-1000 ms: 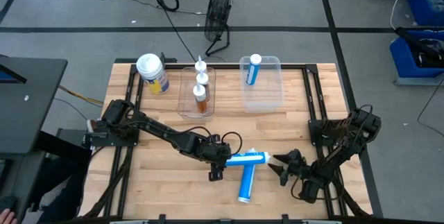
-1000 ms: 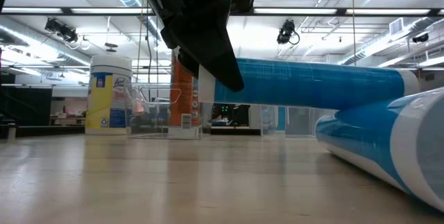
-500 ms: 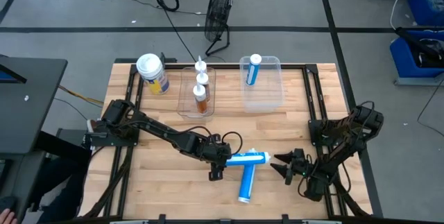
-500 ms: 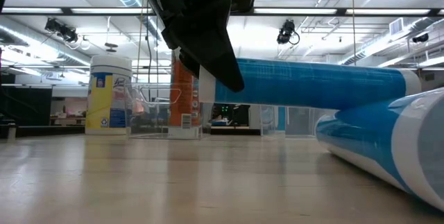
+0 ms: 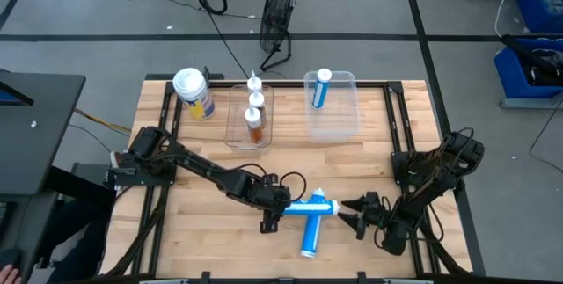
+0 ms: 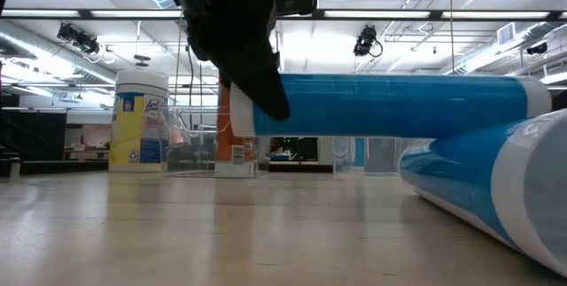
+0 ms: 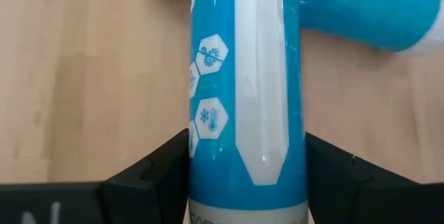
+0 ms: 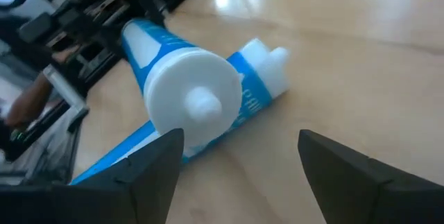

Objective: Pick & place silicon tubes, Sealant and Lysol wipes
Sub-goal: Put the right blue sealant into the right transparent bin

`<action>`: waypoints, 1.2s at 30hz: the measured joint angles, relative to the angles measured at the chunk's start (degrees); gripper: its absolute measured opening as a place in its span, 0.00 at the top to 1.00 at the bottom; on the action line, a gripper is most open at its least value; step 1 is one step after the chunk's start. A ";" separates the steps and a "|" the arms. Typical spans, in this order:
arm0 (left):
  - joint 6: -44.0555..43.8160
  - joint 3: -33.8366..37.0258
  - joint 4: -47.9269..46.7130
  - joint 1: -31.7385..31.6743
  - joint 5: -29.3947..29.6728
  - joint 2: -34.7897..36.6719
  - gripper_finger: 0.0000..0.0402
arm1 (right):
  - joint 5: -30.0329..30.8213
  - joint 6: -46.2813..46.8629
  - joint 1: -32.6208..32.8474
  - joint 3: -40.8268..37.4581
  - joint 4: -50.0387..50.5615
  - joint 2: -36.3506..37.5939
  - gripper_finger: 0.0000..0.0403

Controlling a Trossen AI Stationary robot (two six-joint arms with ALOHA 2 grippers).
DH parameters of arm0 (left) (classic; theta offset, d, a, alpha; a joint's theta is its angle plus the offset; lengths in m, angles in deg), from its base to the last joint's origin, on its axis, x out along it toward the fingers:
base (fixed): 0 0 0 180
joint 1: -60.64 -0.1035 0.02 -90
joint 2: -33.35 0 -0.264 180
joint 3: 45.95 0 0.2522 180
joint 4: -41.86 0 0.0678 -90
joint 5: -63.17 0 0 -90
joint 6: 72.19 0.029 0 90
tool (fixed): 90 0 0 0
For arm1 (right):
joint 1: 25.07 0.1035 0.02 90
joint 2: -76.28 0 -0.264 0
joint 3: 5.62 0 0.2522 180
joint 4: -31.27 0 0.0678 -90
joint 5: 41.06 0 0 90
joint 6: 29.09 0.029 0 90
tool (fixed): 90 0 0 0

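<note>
From above, my left hand (image 5: 274, 214) is clamped on a blue tube (image 5: 310, 208) near the front edge of the surface (image 5: 202, 236), holding it across a second tube (image 5: 309, 237) that lies there pointing toward that edge. My right hand (image 5: 352, 214) sits just beside the held tube's cap end, fingers spread and gripping nothing. At the back left corner stand the wipes (image 5: 193, 93). Along the back edge a clear bin (image 5: 249, 119) holds the sealant (image 5: 255, 124), and another bin (image 5: 332, 104) holds a third tube (image 5: 321, 89).

At surface level, the held tube (image 6: 399, 105) hangs clear of the wood, with the lying tube (image 6: 496, 189) below it. The wipes (image 6: 140, 120) stand upright far back, next to the sealant (image 6: 233, 135).

From my left wrist, my fingers (image 7: 149, 175) press both sides of the tube (image 7: 243, 85), and the other tube (image 7: 361, 12) lies beyond it.

From my right wrist, my fingers (image 8: 149, 172) are parted before the tube's white cap (image 8: 194, 99).
</note>
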 joint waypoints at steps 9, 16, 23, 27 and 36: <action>0.94 -0.15 0.43 0.10 1.86 -0.07 0.45 | -5.20 -14.89 -0.04 0.23 -7.07 1.14 0.27; 5.24 -0.13 -1.17 0.17 -0.37 -0.07 0.45 | -7.53 -19.42 -0.99 0.20 -5.61 1.33 0.27; 6.47 -0.15 -2.52 1.37 -1.66 -0.07 0.45 | -10.28 -21.74 -3.15 0.15 -3.26 1.33 0.27; 7.63 -0.13 -2.51 1.61 -1.76 -0.07 0.45 | -11.98 -29.64 -4.72 0.15 -7.09 1.33 0.27; 8.11 -0.13 -3.69 1.39 -1.02 -0.04 0.45 | -15.13 -41.44 -6.34 0.25 -15.57 1.66 0.29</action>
